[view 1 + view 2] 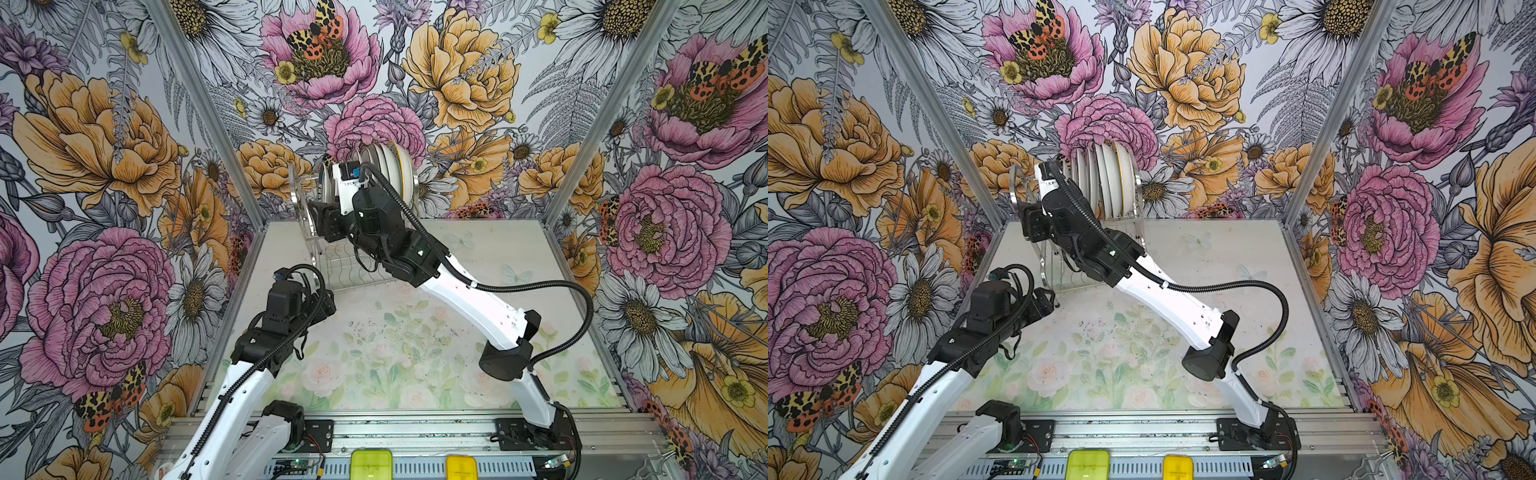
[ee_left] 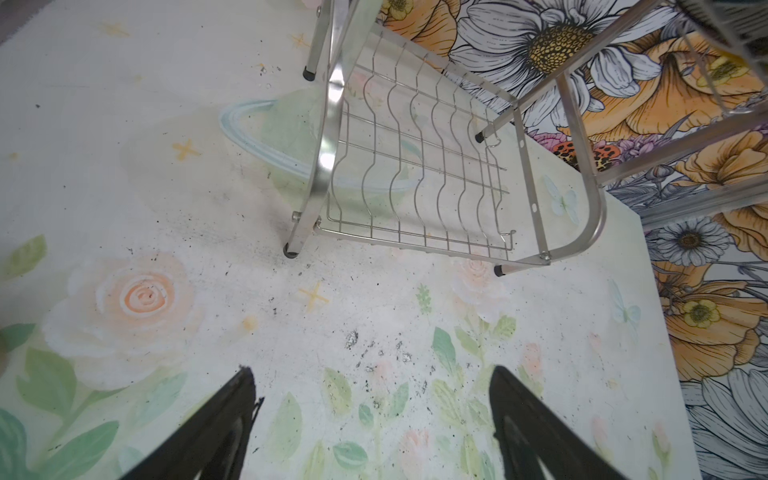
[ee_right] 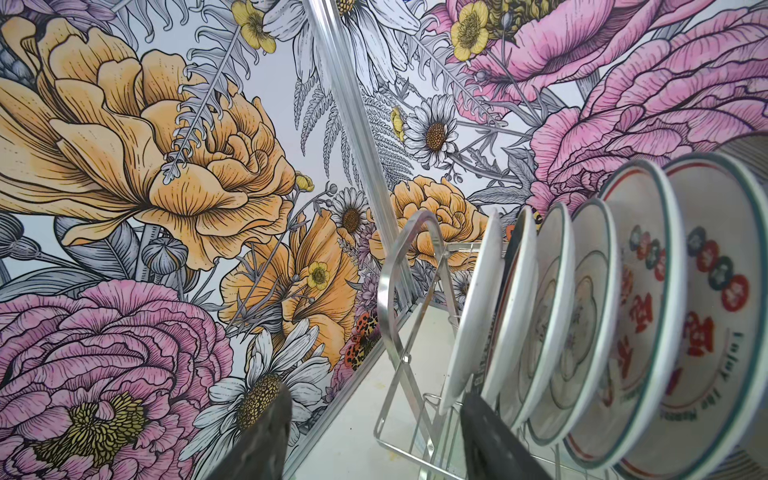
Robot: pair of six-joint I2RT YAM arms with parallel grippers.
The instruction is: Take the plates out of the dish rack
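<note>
Right end effector [image 3: 374, 399] is hovering open beside end plate [image 3: 469, 316] in rack [image 3: 390, 266]; rim needs centring between jaws before closing. Left end effector [image 2: 370, 374] is hovering open, empty.

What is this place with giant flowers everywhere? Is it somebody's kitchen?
Likely a robot test booth, not a kitchen: two robot arms bolted to a metal rail, flower-print walls boxing in a table, and a dish rack of plates on it.
</note>
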